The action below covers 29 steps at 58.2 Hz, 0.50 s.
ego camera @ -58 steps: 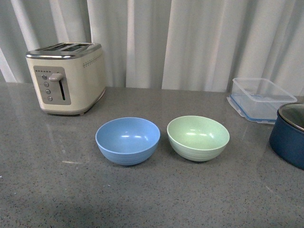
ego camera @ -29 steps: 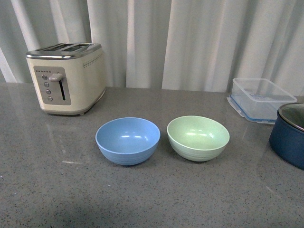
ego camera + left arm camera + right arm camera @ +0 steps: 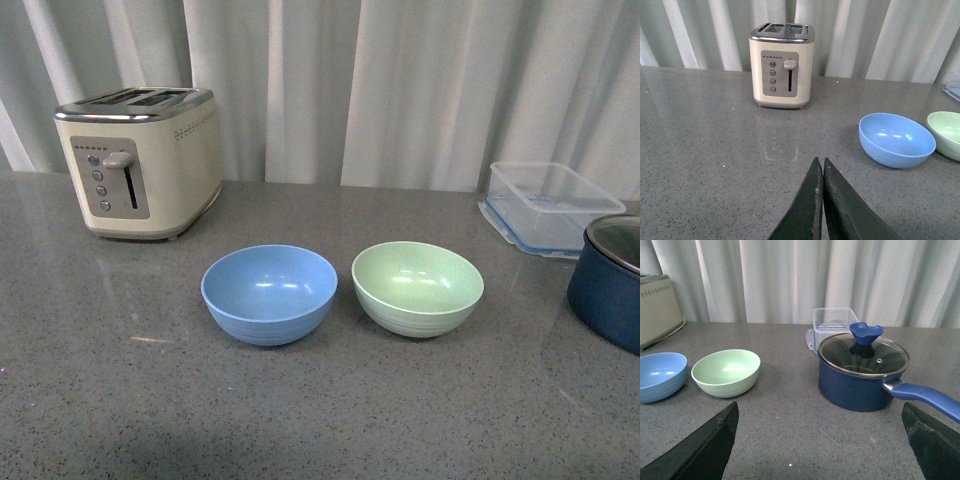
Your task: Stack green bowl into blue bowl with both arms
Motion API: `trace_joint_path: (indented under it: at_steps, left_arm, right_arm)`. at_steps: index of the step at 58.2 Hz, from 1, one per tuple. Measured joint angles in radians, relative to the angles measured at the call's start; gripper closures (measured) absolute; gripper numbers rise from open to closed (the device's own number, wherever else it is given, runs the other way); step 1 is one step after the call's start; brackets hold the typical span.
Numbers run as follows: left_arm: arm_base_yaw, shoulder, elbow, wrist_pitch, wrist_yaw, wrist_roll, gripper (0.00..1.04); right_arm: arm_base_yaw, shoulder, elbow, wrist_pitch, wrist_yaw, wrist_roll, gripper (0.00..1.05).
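Note:
The blue bowl and the green bowl stand side by side on the grey counter, both upright and empty, with a small gap between them. Neither arm shows in the front view. In the left wrist view my left gripper is shut and empty, its fingers pressed together above bare counter, well short of the blue bowl; the green bowl is beyond it. In the right wrist view my right gripper is wide open and empty, back from the green bowl and the blue bowl.
A cream toaster stands at the back left. A clear plastic container is at the back right. A dark navy pot with a glass lid and a long handle stands right of the green bowl.

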<state>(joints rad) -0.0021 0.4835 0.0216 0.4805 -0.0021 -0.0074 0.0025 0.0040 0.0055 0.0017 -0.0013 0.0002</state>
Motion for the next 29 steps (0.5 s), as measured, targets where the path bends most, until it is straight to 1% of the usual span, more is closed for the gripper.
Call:
trace_joint_path:
  at_steps: [29]
  left_arm:
    - [0.000, -0.212, 0.000, -0.206, 0.000, 0.000, 1.01]
  right_arm:
    - [0.000, 0.000, 0.000, 0.000, 0.000, 0.000, 0.10]
